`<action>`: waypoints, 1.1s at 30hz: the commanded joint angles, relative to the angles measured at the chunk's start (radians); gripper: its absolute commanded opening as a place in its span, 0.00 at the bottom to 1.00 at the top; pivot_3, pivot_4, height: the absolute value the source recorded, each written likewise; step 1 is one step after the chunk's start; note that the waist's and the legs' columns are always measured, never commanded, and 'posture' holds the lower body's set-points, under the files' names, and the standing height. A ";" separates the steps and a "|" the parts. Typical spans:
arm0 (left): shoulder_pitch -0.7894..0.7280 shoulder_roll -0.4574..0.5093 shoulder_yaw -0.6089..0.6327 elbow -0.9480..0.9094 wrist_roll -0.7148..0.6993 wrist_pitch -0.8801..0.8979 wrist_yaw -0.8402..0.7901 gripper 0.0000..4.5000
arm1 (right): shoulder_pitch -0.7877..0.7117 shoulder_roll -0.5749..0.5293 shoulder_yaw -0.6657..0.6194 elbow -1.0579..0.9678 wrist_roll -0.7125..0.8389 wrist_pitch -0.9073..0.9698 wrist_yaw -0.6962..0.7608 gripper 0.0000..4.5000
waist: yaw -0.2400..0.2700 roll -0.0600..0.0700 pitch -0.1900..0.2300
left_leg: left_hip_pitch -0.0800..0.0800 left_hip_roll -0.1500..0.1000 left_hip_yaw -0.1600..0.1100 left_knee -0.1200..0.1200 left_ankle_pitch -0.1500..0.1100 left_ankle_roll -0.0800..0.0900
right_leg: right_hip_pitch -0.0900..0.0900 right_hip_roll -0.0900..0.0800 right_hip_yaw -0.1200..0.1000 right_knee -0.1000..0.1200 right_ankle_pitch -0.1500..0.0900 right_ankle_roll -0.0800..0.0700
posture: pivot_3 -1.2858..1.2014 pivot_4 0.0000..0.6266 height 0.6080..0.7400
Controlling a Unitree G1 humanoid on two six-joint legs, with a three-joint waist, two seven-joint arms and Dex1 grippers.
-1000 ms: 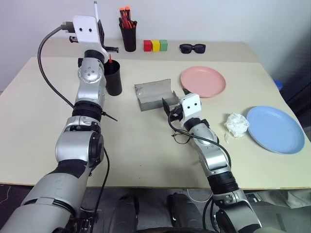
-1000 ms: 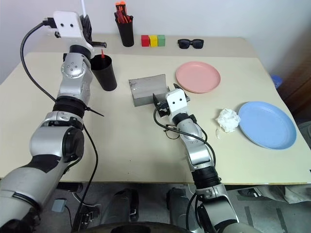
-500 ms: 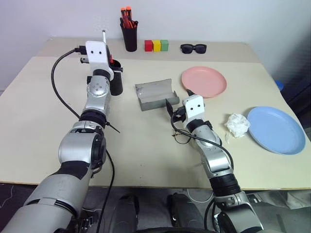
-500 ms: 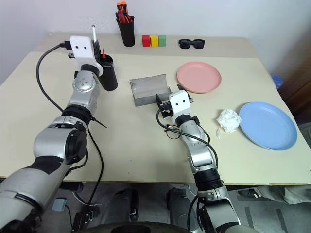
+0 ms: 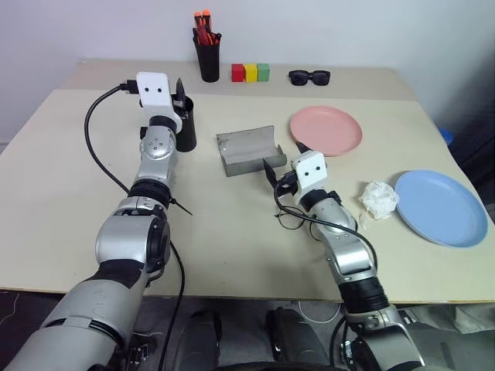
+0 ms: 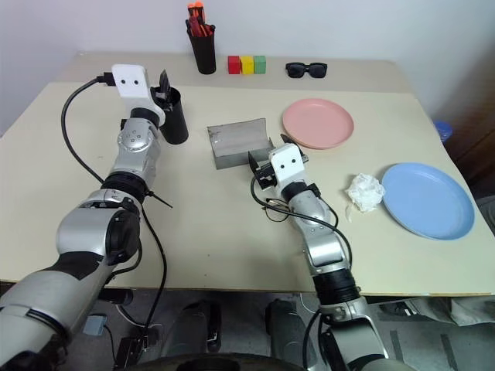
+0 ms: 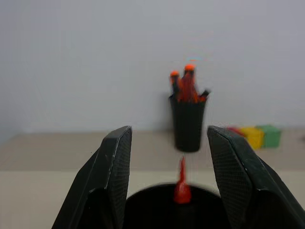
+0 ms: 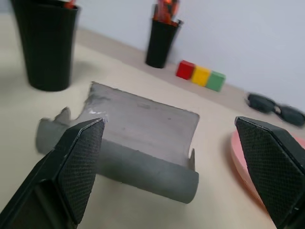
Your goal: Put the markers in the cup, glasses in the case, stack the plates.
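A: As my left gripper [image 7: 169,186] hangs over the cup [image 5: 184,131], its fingers stand apart with nothing between them. A red marker [image 7: 181,183] stands inside the cup, its tip showing above the rim.

B: And the black marker?

A: I cannot make it out; the cup's inside is dark. Behind the cup, near the wall, a narrower black holder [image 5: 206,62] carries a bunch of red-orange markers [image 5: 201,25].

B: What lies toward the middle?

A: Three small blocks [image 5: 249,73], red, yellow and green, sit in a row just beside the holder. The grey case [image 5: 246,150] lies open on the table [image 5: 69,185], nothing in it. My right gripper [image 5: 280,164] sits just beside the case's near corner, fingers spread wide and holding nothing.

B: Where are the glasses?

A: The wire glasses [image 5: 290,219] lie on the table under my right forearm, outside the case. Black sunglasses [image 5: 308,76] rest at the back edge, well apart from them.

B: And the plates?

A: The pink plate [image 5: 326,130] is beside the case on its right, bare. The blue plate [image 5: 439,206] lies near the right edge, also bare, well apart from the pink one, so they are not stacked. A crumpled white tissue [image 5: 377,199] sits between my right arm and the blue plate.

B: Any writing?

A: None I can read on any of these.
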 commanded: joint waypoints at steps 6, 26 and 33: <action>0.111 -0.028 -0.210 -0.329 0.002 0.322 -0.515 0.56 | 0.130 -0.242 -0.177 -0.238 0.158 0.105 0.202 1.00 | -0.004 0.001 -0.001 | 0.001 0.000 0.000 0.000 0.000 0.000 | 0.001 0.000 0.000 0.000 0.000 0.000 | 0.52 0.24 0.89; 0.018 -0.087 -0.342 -0.083 0.111 0.612 -0.756 0.02 | 0.505 -0.343 -0.284 -0.508 0.220 0.184 0.246 1.00 | -0.002 0.001 0.000 | 0.002 -0.001 -0.002 0.001 0.000 0.001 | 0.002 0.001 0.001 0.001 -0.001 0.000 | 0.52 0.24 0.89; 0.045 -0.056 -0.338 -0.126 0.117 0.560 -0.810 0.02 | 0.517 -0.337 -0.260 -0.552 0.211 0.211 0.229 1.00 | -0.003 0.001 0.000 | 0.002 -0.001 -0.002 0.001 0.000 0.001 | 0.002 0.001 0.001 0.001 -0.001 0.000 | 0.52 0.24 0.89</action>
